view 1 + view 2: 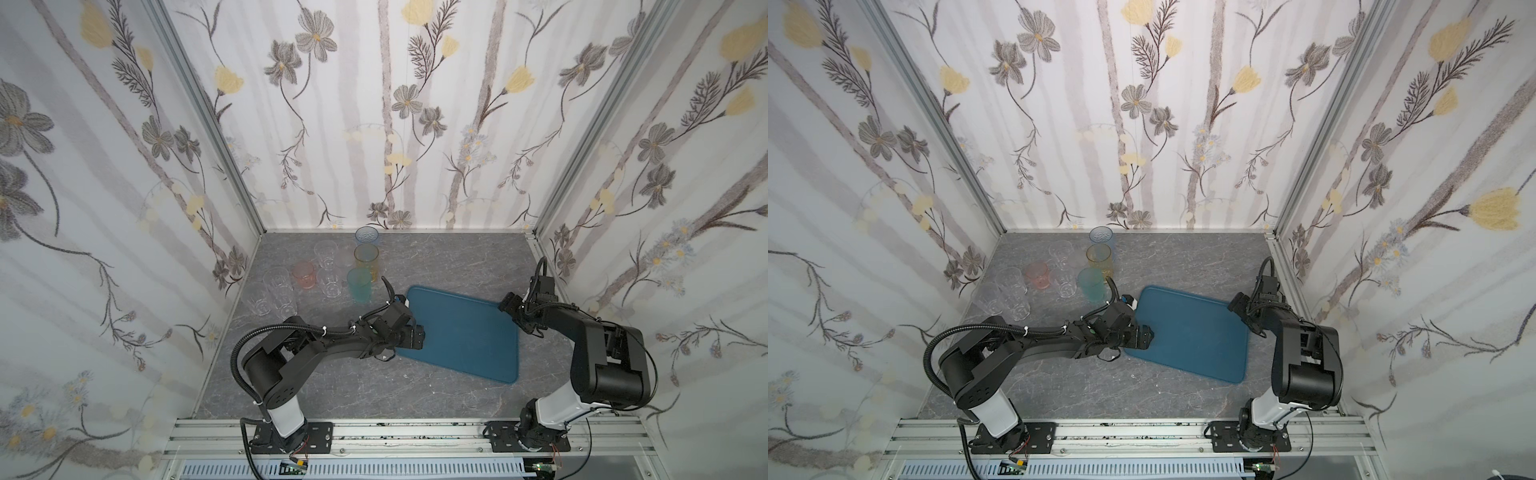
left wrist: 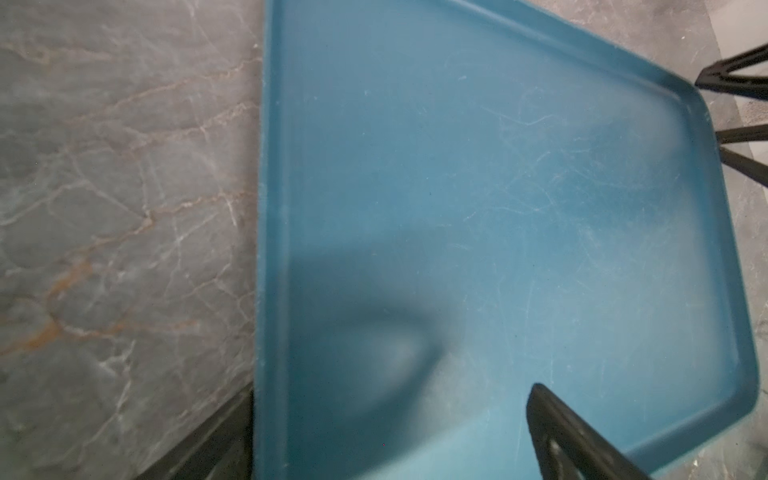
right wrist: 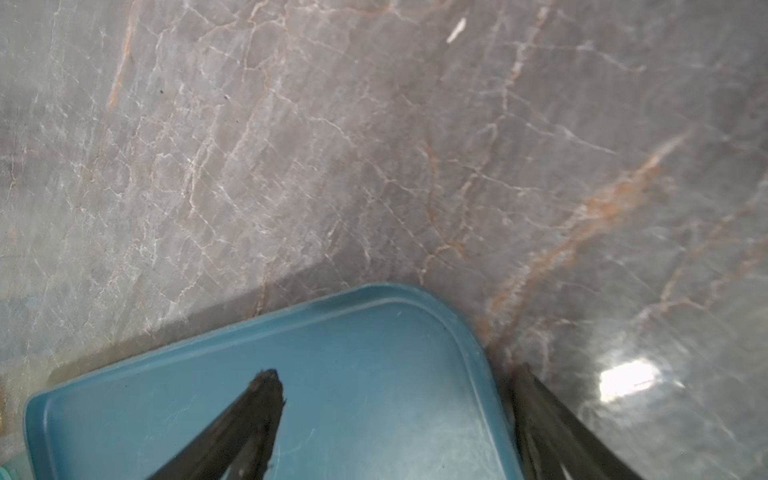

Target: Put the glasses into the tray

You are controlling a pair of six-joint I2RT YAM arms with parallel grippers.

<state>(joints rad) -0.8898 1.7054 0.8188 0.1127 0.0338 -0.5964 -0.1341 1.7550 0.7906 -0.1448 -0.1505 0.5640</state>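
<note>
The glasses stand in a cluster at the back left of the table in both top views: a blue one (image 1: 367, 236), an amber one (image 1: 366, 255), a teal one (image 1: 359, 284), a pink one (image 1: 303, 274) and several clear ones (image 1: 277, 282). The blue tray (image 1: 465, 332) (image 1: 1196, 332) lies right of the middle with nothing in it. My left gripper (image 1: 419, 334) (image 2: 392, 390) is open and straddles the tray's (image 2: 457, 187) left rim. My right gripper (image 1: 508, 305) (image 3: 397, 370) is open, with one finger over the tray's (image 3: 374, 374) far right corner and the other outside it.
Flowered walls close in the grey marble table (image 1: 332, 390) on three sides. The glasses stand close together near the left wall. An aluminium rail (image 1: 415, 432) with both arm bases runs along the front edge.
</note>
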